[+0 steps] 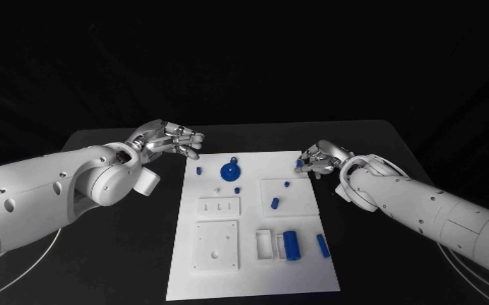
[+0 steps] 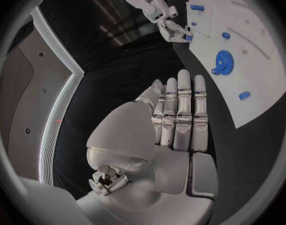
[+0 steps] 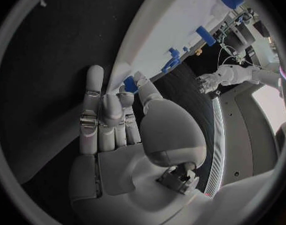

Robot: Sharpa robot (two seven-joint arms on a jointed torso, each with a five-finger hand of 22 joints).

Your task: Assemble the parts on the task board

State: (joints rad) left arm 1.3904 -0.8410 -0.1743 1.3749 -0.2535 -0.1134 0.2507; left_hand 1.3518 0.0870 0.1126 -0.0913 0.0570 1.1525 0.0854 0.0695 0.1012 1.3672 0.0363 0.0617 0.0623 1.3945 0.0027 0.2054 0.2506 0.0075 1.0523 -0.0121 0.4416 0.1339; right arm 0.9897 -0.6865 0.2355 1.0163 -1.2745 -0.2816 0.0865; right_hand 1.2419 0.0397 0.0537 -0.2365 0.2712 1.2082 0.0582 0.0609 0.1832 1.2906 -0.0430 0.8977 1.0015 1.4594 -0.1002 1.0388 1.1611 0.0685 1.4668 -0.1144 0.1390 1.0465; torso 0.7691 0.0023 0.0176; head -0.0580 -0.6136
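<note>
A: What lies around the task board (image 1: pixel 255 277)?
B: It sits in the middle of the black worktop (image 1: pixel 102 142), and dark drapery fills the room behind. On the board, a blue gear (image 1: pixel 231 171) stands near the far end, with a short blue peg (image 1: pixel 198 171) just beside it toward the left arm's side. Nearer the robot, a blue cylinder (image 1: pixel 292 246) lies in a white cradle (image 1: pixel 267 243), and a slim blue bar (image 1: pixel 323 246) rests beside it.

A: And the hands?
B: The left hand (image 1: pixel 168 140) hovers off the board's far left corner, over bare worktop, fingers (image 2: pixel 183 110) straight and side by side, holding nothing. The right hand (image 1: pixel 318 160) is at the board's far right edge, its fingers curled around a small blue part (image 3: pixel 130 84).

A: Anything in the way?
B: Nothing stands between the left hand and the gear. A small blue pin (image 1: pixel 275 202) stands on a raised white block (image 1: pixel 288 198) near the right forearm.
</note>
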